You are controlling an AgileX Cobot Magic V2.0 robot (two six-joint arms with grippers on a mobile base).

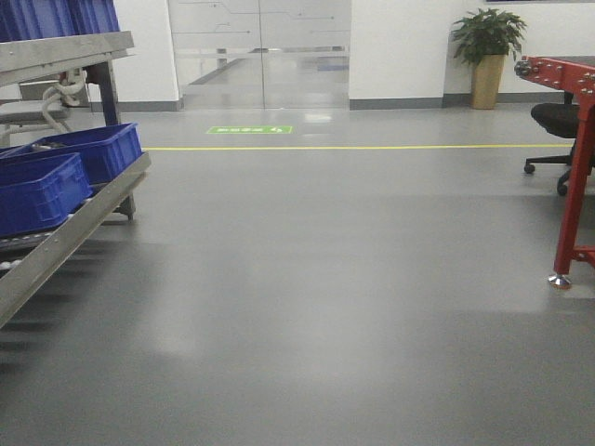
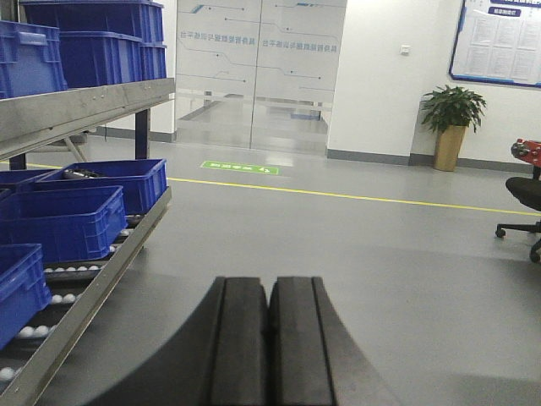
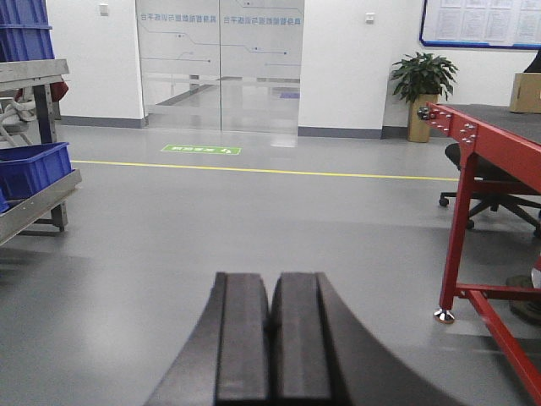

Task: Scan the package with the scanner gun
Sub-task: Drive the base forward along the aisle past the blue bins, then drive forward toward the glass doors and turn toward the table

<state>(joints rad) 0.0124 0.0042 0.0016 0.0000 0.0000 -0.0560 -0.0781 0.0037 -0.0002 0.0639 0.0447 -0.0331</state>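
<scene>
i see both pincers clenched, jaws pressed together on nothing. the left pincer (image 2: 270, 296) points over grey floor beside a roller rack (image 2: 84, 288) of blue bins (image 2: 63, 222). the right pincer (image 3: 270, 292) points over grey floor (image 3: 254, 220) beside a red-framed tabletop (image 3: 473, 127). a brown cardboard box (image 3: 526, 93) sits on it at the frame edge (i cannot tell whether it is the package). the scanner gun shows in no view.

My front camera sits low, facing the distant glass door (image 1: 260, 46). Each wrist camera looks toward that door too, over my left gripper (image 2: 269, 289) and right gripper (image 3: 270, 286) close below. All three share the door and the plant (image 1: 487, 37) right of it.
</scene>
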